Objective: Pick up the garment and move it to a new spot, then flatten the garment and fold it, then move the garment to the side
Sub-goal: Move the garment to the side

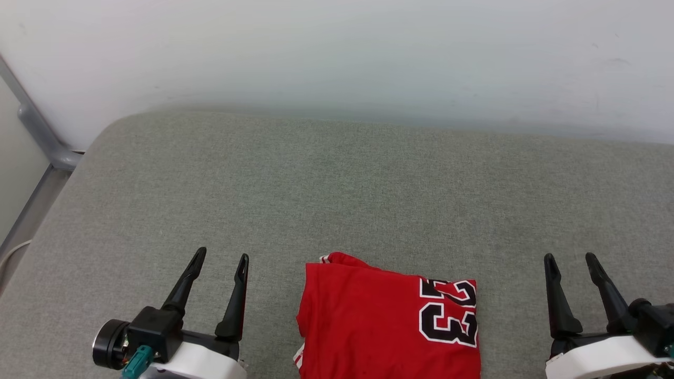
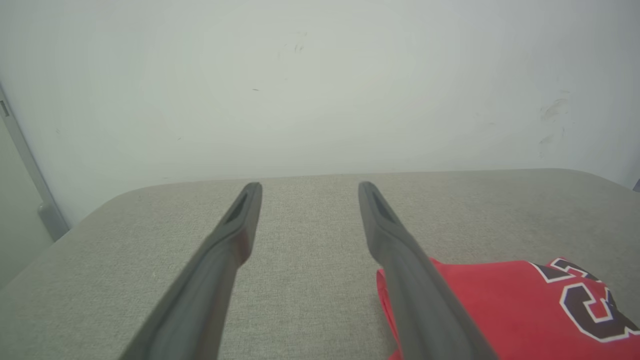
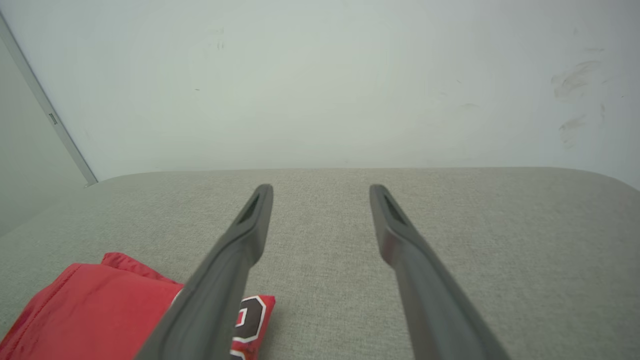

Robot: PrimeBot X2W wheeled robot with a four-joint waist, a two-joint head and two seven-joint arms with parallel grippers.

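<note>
- Left jaws, right jaws: both released, empty.
- Folded red jersey (image 1: 368, 321) at grey pad's (image 1: 337, 184) near edge: light, limp; I'd pinch all layers at its sides.

Bare grey cushion (image 1: 337, 184) runs from the folded garment (image 1: 379, 326) back to the white wall (image 1: 337, 52), which closes the far side. A metal rail (image 1: 42, 137) stands at the left corner; bare strips separate the garment from the left gripper (image 1: 222, 253) and the right gripper (image 1: 570, 256)

The red jersey shirt (image 1: 368, 326) has a big black number 23 with white edges. The black marks just above it are too folded to read.
</note>
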